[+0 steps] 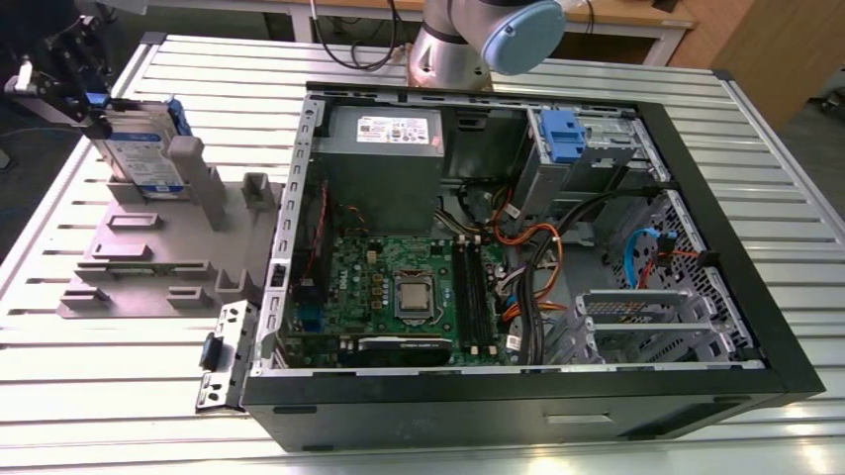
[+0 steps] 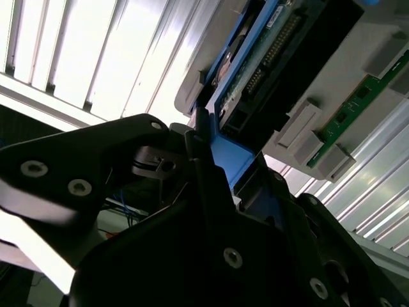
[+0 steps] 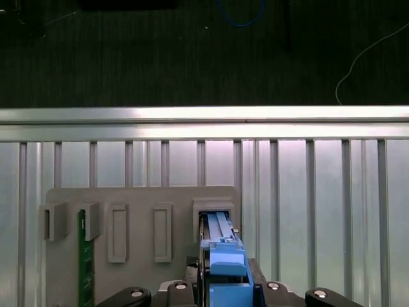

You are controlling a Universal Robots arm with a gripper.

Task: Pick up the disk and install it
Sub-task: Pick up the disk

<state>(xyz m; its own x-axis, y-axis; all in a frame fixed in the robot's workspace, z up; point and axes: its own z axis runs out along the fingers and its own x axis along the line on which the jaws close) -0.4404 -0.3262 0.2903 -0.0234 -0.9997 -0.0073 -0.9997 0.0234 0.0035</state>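
Note:
The disk point(image 1: 142, 153), a silver drive with a white-and-blue label in a blue carrier, stands on edge in a slot of the grey holder fixture point(image 1: 145, 267), at the exterior view's left. My gripper point(image 1: 87, 104) is at its upper end, shut on the blue carrier frame. In the second wrist view the black fingers point(image 2: 198, 131) press on the blue frame, and the disk point(image 2: 268, 57) shows its circuit-board side. In the first wrist view the disk point(image 3: 220, 246) runs from my gripper point(image 3: 220, 288) into the fixture's slot.
The open computer case point(image 1: 739, 327) lies on the slatted metal table, with a grey power supply point(image 1: 383, 148), the motherboard, and a drive bay holding another blue carrier point(image 1: 561, 134). A green circuit board point(image 3: 82, 256) stands in another slot of the fixture. The arm's base point(image 1: 476, 40) rises behind the case.

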